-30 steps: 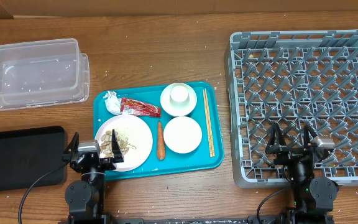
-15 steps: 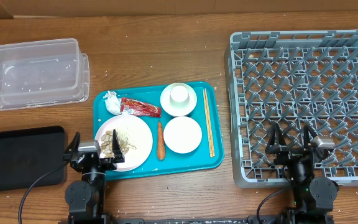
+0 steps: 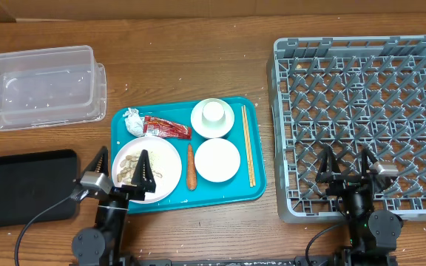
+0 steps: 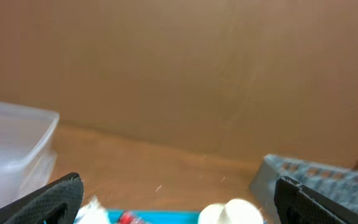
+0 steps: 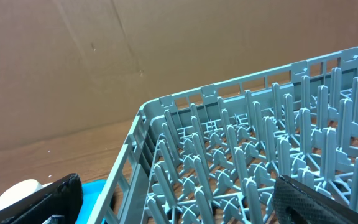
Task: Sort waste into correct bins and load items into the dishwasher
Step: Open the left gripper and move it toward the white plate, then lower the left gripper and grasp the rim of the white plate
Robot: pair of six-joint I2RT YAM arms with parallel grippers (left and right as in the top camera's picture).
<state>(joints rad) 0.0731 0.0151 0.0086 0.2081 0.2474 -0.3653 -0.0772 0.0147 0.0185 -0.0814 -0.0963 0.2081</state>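
On the teal tray, a large plate [image 3: 165, 171] holds rice and nut scraps [image 3: 129, 167]. Beside it lie a white napkin [image 3: 132, 122], a red wrapper [image 3: 167, 128] and a carrot [image 3: 191, 167]. A white cup [image 3: 213, 111] sits in a small bowl [image 3: 211, 127], and a second bowl [image 3: 217, 159] stands in front of it. My left gripper [image 3: 122, 155] is open over the plate's left half, and its wrist view catches the cup [image 4: 229, 213] and napkin [image 4: 92, 207]. My right gripper [image 3: 344, 158] is open above the front of the grey dish rack [image 3: 361, 89], with nothing between its fingers.
A clear tub [image 3: 39, 85] stands at the far left and a black tray [image 3: 21, 185] lies in front of it. Chopsticks [image 3: 248, 145] lie along the right side of the teal tray [image 3: 257, 188]. A brown cardboard wall [image 4: 179, 68] backs the table.
My left gripper has risen a little and turned, still over the plate. The right arm has not moved.
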